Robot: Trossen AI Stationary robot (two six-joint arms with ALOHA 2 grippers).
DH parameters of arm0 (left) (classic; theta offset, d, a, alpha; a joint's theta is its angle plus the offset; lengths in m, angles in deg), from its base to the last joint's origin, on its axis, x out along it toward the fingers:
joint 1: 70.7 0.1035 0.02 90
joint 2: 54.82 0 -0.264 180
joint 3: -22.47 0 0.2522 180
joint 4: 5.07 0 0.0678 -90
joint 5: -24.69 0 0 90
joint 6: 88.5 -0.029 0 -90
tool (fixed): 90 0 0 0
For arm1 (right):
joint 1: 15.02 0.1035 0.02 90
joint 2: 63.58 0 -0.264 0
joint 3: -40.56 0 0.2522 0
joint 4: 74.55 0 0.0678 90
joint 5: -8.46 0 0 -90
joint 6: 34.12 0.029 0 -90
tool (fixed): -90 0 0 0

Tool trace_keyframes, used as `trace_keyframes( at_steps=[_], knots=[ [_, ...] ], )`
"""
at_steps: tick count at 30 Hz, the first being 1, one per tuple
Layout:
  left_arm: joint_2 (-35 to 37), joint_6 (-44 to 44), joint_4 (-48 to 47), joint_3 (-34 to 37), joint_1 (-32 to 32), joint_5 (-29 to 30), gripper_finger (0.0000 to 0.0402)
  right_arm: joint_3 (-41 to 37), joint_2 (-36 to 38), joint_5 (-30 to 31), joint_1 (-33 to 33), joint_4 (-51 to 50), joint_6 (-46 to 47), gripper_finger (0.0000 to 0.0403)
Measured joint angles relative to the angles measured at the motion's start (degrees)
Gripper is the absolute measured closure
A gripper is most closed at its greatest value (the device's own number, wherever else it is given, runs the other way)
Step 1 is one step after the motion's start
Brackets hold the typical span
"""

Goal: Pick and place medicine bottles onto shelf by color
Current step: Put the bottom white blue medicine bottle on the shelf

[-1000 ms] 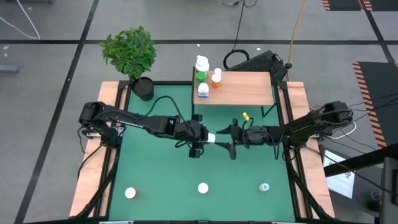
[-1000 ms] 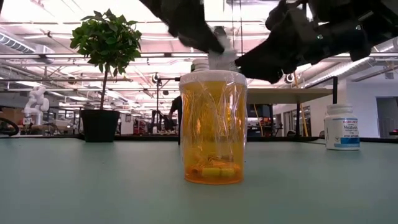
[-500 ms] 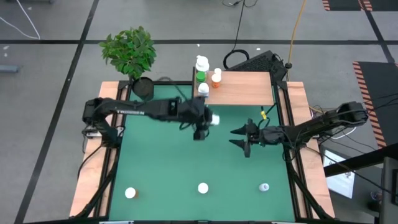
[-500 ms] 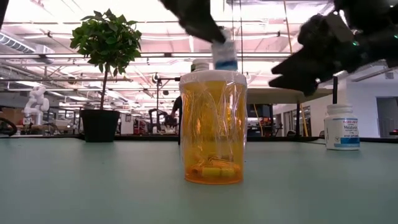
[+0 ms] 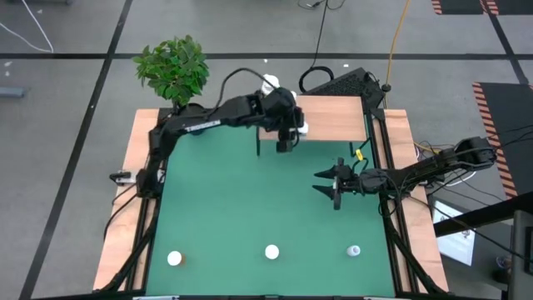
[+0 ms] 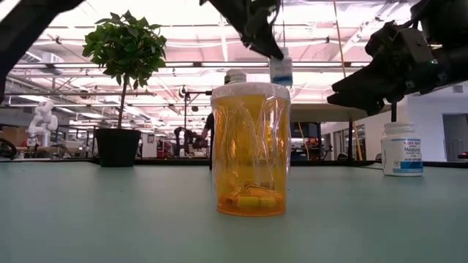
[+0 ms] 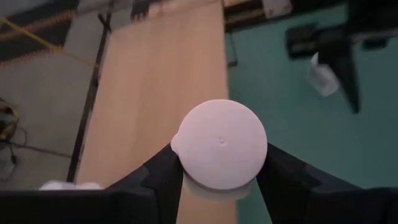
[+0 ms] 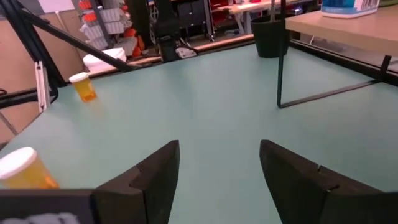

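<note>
Grey floor (image 5: 67,167) with black tape lines (image 5: 75,56) around the desk, orange-black hazard striping (image 5: 491,100) at one side. Green mat (image 5: 216,208) on the desk, wooden side rails (image 5: 125,217). Potted plant (image 5: 175,71) at a far corner. Cables (image 5: 321,33) trail across the floor. Beyond the desk: open hall, bright ceiling strip lights (image 6: 168,36), white pipes (image 6: 183,66), another white robot (image 6: 42,117), benches (image 6: 322,109).
</note>
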Motion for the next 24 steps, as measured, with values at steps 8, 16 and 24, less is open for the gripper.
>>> trace_keyframes(
  at_steps=[8, 16, 24],
  knots=[
    [-2.2, -0.6, -1.8, -1.1, 5.0, -0.1, 0.0213, 0.0, -0.1, 0.0, 0.0, -2.2, -0.4, 0.0188],
    [-2.2, -0.3, -4.6, -0.9, 7.5, -6.0, 0.0208, 0.0, -0.1, 0.0, 0.0, -2.2, -0.4, 0.0188],
    [-2.2, -0.3, -7.6, -0.9, 7.6, -6.1, 0.0205, 0.0, -0.1, 0.0, 0.0, -2.2, -0.2, 0.0188]
  ],
)
